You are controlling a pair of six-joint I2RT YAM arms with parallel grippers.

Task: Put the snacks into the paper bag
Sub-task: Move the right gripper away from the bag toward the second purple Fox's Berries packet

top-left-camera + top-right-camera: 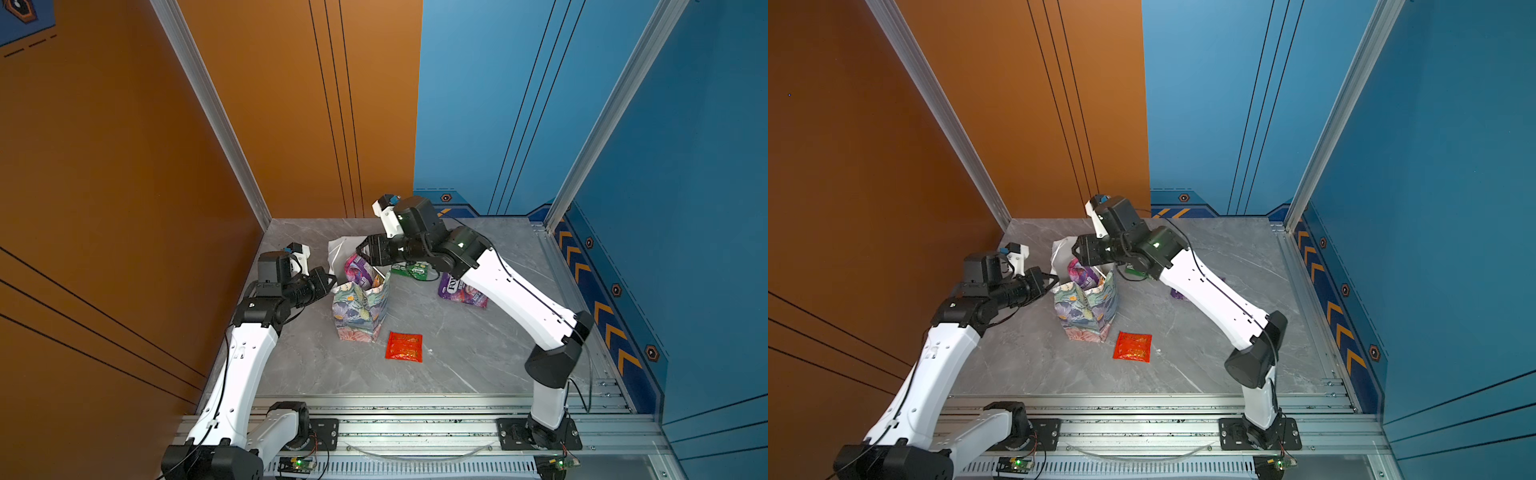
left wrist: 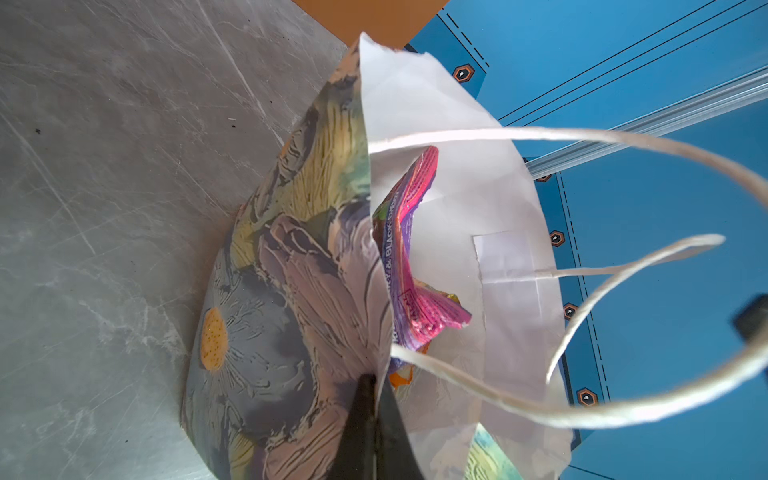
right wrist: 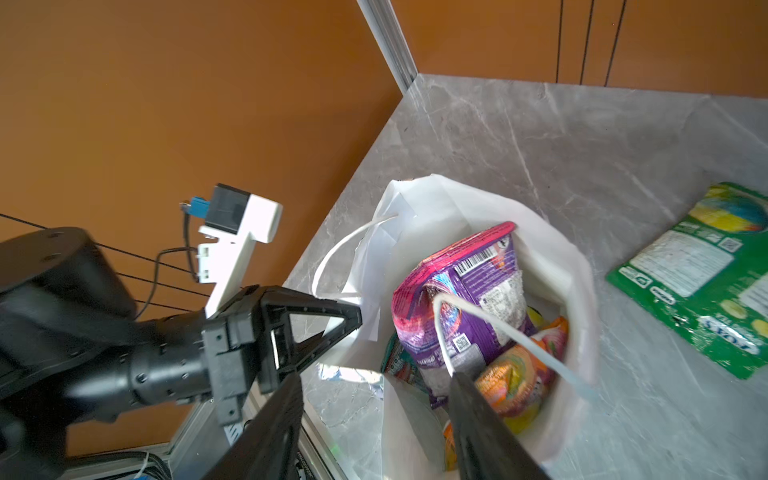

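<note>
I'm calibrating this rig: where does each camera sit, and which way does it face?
Top views: high over the front rail, looking down at the floral paper bag; both arms show.
Left wrist: beside the bag's rim, facing its mouth; left end effector pinching the wall.
Right wrist: above the bag, looking in; open right end effector, plus the left arm.
Shared: both wrist views show the purple foil packet inside.

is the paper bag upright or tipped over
Upright: the paper bag stands on its base, mouth up, a purple packet poking out.

Top views look down; wrist views closely share paper bag (image 2: 270, 291).
</note>
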